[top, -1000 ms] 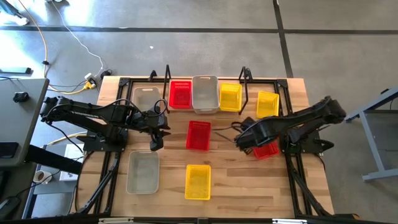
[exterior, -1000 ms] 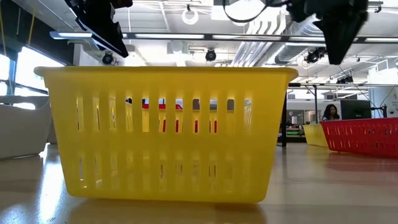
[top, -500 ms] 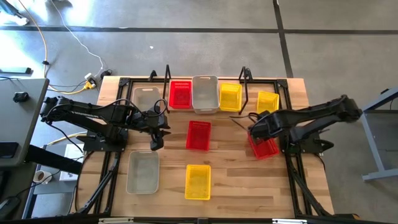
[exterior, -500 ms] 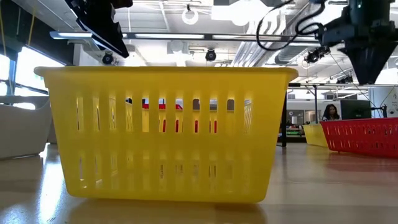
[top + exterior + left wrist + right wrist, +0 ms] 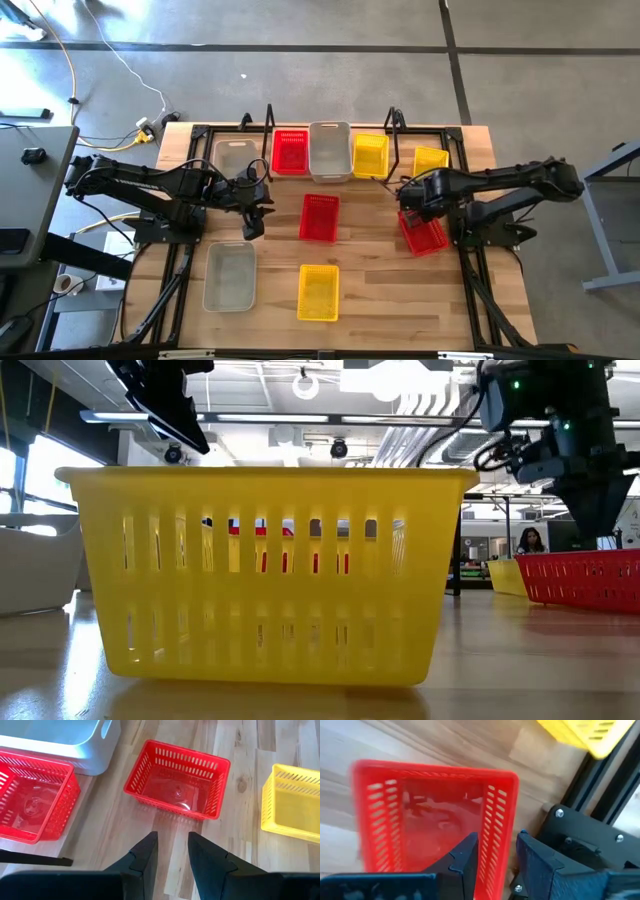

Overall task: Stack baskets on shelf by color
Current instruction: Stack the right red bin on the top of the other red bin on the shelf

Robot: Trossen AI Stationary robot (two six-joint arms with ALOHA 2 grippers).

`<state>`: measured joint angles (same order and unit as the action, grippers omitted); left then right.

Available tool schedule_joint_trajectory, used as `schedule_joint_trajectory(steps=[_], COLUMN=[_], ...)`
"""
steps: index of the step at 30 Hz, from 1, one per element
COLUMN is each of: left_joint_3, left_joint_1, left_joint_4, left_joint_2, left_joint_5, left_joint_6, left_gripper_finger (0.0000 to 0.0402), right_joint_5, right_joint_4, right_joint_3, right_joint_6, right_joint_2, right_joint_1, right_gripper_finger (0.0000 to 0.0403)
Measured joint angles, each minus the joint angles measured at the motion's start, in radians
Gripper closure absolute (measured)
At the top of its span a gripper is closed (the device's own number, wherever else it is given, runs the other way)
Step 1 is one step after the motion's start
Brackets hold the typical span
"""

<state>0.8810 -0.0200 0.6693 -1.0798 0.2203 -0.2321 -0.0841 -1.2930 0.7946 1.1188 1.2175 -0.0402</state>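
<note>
Right gripper [image 5: 492, 851] now hangs over the near wall of a red basket [image 5: 435, 820] at the table's three o'clock side, its fingers parted with that wall's rim between them, not yet pinched. A second ago it sat nearer the table's middle, covering most of that basket in the high view; since then the arm has swung out towards three o'clock and its jaws have been widening. In the high view the right gripper [image 5: 413, 197] shows at the basket's twelve o'clock end, the red basket [image 5: 425, 234] lying just at six o'clock of it, tilted on the bare tabletop [image 5: 380, 280].

I judge this to be the approach to a pick: the fingers straddle the wall, so a close and a lift would be the next call. Care is needed, since the basket sits hard by the black frame at the table edge.

Left gripper [image 5: 171, 851] has not moved over that second. It waits at nine o'clock of the middle red basket [image 5: 319, 217], fingers slightly apart and holding nothing.

On the shelf [image 5: 395, 150] at twelve o'clock stand a second red basket [image 5: 290, 152], a clear-grey basket [image 5: 330, 152] and a yellow basket [image 5: 370, 156]. Loose on the table are a yellow basket [image 5: 318, 292] at six o'clock, another yellow one [image 5: 431, 160] at two o'clock, and a clear-grey basket [image 5: 230, 276] at seven o'clock. Most of the sorting is not yet done.
</note>
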Motion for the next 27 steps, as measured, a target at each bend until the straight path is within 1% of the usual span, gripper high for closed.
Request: schedule_joint_trajectory(steps=[4,6,14,20,22,27], left_joint_3=[0.000,0.000,0.000,0.000,0.000,0.000], left_joint_1=[0.000,0.000,0.000,0.000,0.000,0.000], left_joint_4=[0.000,0.000,0.000,0.000,0.000,-0.001], left_joint_2=[0.000,0.000,0.000,0.000,0.000,0.000], left_joint_5=[0.000,0.000,0.000,0.000,0.000,0.000], left_joint_6=[0.000,0.000,0.000,0.000,0.000,0.000], left_gripper_finger=[0.0304,0.0304,0.0304,0.0304,0.0304,0.0304], right_joint_5=[0.057,0.069,0.052,0.013,0.016,0.067], right_joint_4=[0.047,0.067,0.071,0.072,0.082,0.106], right_joint_3=[-0.063,-0.090,-0.087,-0.087,-0.087,-0.086], right_joint_6=[0.009,0.030,0.053,0.107,0.115,0.115], right_joint_2=[0.000,0.000,0.000,0.011,0.025,0.093], right_joint_1=[-0.008,-0.008,-0.008,-0.008,-0.008,-0.008], right_gripper_finger=[0.0284,0.0284,0.0284,0.0284,0.0284,0.0284])
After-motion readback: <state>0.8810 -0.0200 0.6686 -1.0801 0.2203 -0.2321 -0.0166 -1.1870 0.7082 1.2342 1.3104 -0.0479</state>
